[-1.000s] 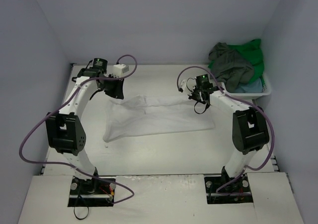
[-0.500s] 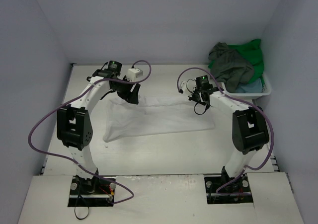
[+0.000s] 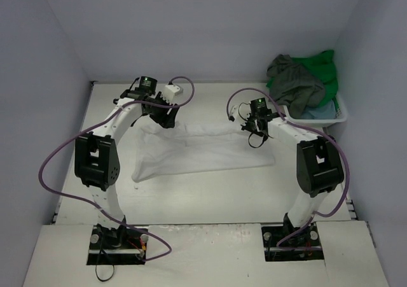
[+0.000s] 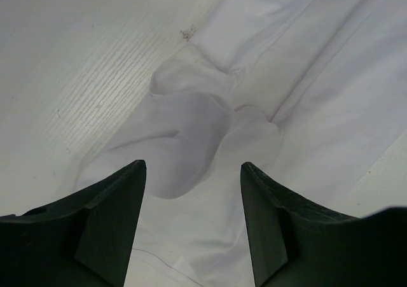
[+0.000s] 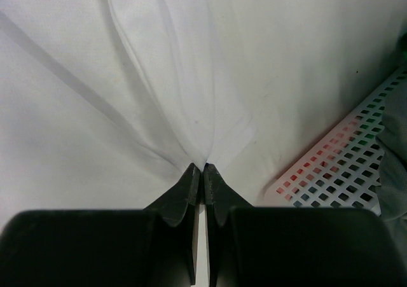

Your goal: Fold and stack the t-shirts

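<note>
A white t-shirt (image 3: 197,148) lies spread across the middle of the table. My left gripper (image 3: 166,120) hangs over its far left corner with the jaws open; a rumpled sleeve (image 4: 184,128) lies loose beyond the dark fingers (image 4: 108,210). My right gripper (image 3: 254,134) is shut on the white t-shirt's far right edge, and the cloth (image 5: 191,109) fans out in folds from the pinched tips (image 5: 204,167). A dark grey-olive t-shirt (image 3: 292,83), a bright green t-shirt (image 3: 325,70) and a light blue t-shirt (image 3: 318,112) are heaped in the basket at the back right.
The white plastic basket (image 3: 343,114) stands at the table's far right corner; its perforated wall (image 5: 343,166) shows close to my right gripper. Grey walls enclose the table on the left, back and right. Purple cables loop off both arms.
My left gripper has let go of the white t-shirt's far left corner and opened, shifting right over the cloth. The right gripper has stayed shut on the shirt's edge.
</note>
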`<action>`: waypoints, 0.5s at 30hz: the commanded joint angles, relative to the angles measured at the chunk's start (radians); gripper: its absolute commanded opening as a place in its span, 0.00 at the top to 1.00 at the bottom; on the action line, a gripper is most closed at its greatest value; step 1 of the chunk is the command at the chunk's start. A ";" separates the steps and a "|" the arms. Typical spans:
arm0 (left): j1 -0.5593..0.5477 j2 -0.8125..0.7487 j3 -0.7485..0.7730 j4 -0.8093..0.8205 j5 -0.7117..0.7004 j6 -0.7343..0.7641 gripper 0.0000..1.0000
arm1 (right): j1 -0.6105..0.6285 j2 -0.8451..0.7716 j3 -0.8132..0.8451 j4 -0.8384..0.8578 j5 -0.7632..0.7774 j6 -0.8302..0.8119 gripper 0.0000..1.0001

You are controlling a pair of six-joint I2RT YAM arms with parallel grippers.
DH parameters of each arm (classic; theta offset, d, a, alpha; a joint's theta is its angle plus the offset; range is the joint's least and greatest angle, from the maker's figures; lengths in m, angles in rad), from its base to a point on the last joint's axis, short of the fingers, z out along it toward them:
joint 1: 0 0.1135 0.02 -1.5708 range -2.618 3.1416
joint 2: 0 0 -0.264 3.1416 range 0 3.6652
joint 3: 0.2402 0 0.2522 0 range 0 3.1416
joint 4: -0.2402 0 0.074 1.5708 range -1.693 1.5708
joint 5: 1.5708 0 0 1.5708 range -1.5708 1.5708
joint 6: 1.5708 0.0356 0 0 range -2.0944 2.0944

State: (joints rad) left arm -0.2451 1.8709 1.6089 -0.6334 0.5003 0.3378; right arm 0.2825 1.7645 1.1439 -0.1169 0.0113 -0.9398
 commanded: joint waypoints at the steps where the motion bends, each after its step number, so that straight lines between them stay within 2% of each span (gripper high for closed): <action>1: -0.002 0.004 0.037 0.028 0.014 0.023 0.44 | 0.004 -0.008 0.007 0.014 0.001 0.015 1.00; 11: -0.003 0.027 0.039 0.014 0.053 0.017 0.45 | 0.004 -0.002 -0.003 0.025 0.003 0.016 1.00; 13: -0.003 0.027 0.037 0.018 0.053 0.017 0.50 | 0.004 0.000 -0.010 0.028 0.004 0.018 1.00; 14: -0.003 0.028 0.039 0.020 0.053 0.017 0.57 | 0.004 0.000 -0.012 0.029 0.004 0.018 1.00; 15: -0.003 0.034 0.042 0.018 0.053 0.015 0.67 | 0.004 0.001 -0.013 0.031 0.004 0.016 1.00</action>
State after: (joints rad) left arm -0.2451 1.9224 1.6093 -0.6411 0.5274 0.3378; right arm 0.2825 1.7657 1.1332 -0.1154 0.0116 -0.9325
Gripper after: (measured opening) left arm 0.369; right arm 0.009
